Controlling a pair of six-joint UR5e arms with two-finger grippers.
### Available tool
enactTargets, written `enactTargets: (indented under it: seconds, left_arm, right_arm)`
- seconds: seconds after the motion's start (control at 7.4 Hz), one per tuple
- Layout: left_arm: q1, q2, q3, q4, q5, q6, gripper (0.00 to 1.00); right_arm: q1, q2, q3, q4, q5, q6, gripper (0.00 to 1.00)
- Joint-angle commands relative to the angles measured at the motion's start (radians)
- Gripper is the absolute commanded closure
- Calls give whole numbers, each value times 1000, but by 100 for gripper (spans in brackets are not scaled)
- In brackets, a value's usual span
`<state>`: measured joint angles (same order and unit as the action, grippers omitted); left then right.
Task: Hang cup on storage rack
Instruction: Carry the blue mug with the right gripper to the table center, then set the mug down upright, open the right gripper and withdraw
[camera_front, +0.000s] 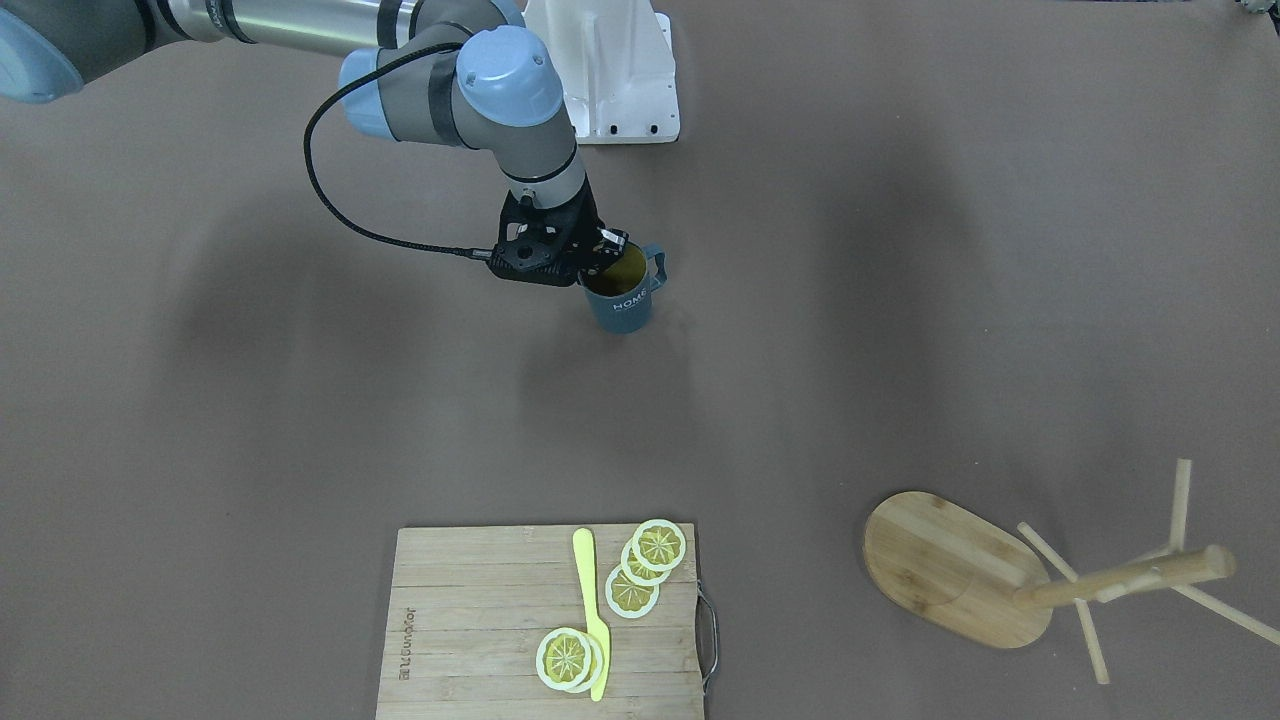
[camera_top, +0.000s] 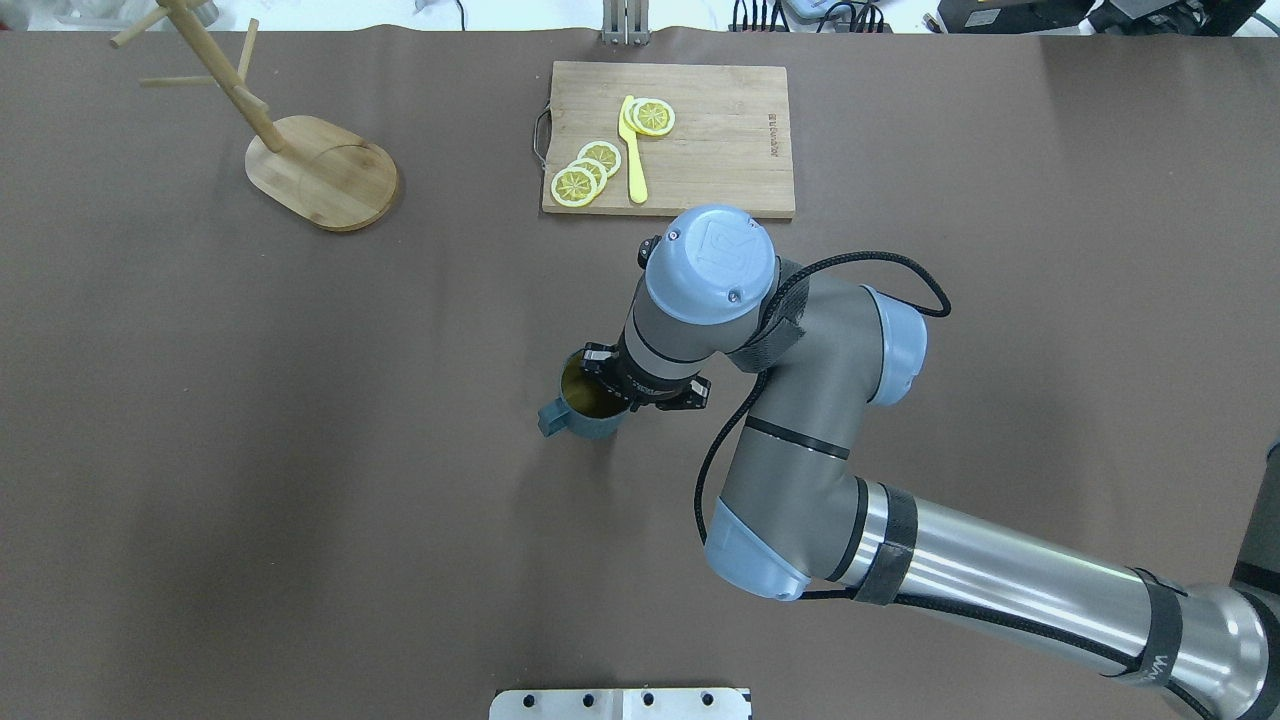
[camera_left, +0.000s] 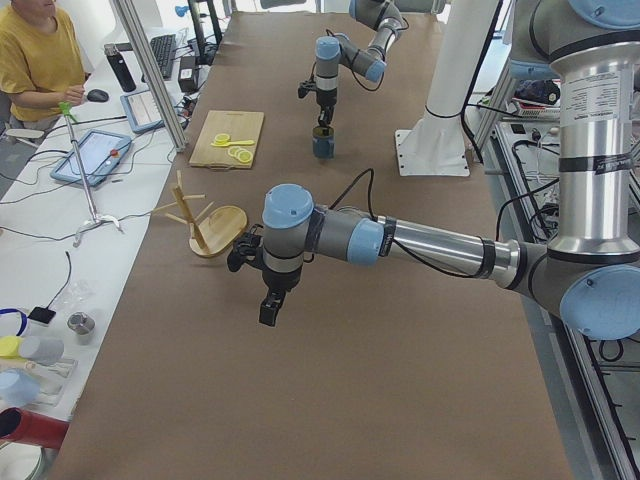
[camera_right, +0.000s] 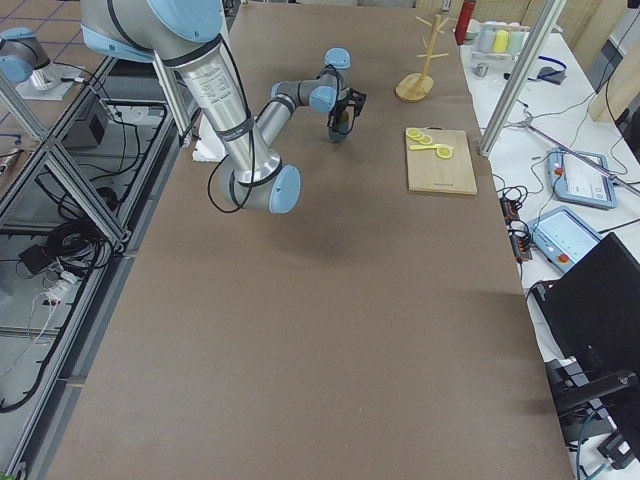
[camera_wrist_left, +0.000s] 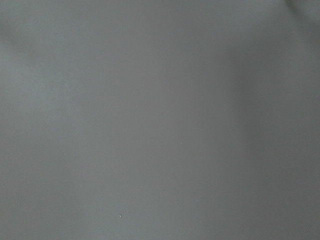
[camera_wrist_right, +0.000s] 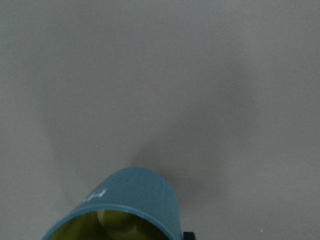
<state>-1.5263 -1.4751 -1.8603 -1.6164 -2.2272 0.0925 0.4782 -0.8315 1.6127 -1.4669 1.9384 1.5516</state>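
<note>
The slate-blue cup (camera_front: 620, 297) stands upright mid-table, its handle (camera_front: 660, 268) turned away from my right gripper. It also shows in the overhead view (camera_top: 592, 408), the exterior left view (camera_left: 323, 146), the exterior right view (camera_right: 340, 128) and the right wrist view (camera_wrist_right: 132, 200). My right gripper (camera_front: 605, 248) is at the cup's rim, one finger inside, and is shut on the wall. The bamboo storage rack (camera_front: 955, 570) stands far off, at the table's far left corner in the overhead view (camera_top: 320, 172). My left gripper (camera_left: 270, 308) shows only in the exterior left view, near the rack (camera_left: 205, 228); I cannot tell whether it is open or shut.
A slatted cutting board (camera_top: 720, 150) with lemon slices (camera_top: 588, 170) and a yellow knife (camera_top: 633, 150) lies at the far middle of the table. A white mount plate (camera_front: 620, 75) sits at the robot's edge. The left wrist view shows only bare brown table.
</note>
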Motion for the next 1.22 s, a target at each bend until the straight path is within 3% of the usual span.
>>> enactTargets:
  seconds: [0.0,0.27,0.41,0.54,0.81,1.08]
  left_arm:
    - [0,7,-2,-51,-34,1,2]
    - [0,10,22,-60,-209,4,2]
    - [1,9,17,-92,-229,-5,2]
    - [3,16,16,-173,-235,-63,2]
    - [52,13,10,-337,-232,-262,3]
    - [234,-60,7,-550,-177,-362,3]
  right_arm:
    - [-9,0,1,-13,-12,1,1]
    - [26,-6,62,-15,8,-8,0]
    - [86,-18,79,-15,72,-11,0]
    - [161,-70,119,-13,129,-33,0]
    - [273,-203,156,-13,154,-230,0]
    - [437,-356,170,-9,216,-447,0]
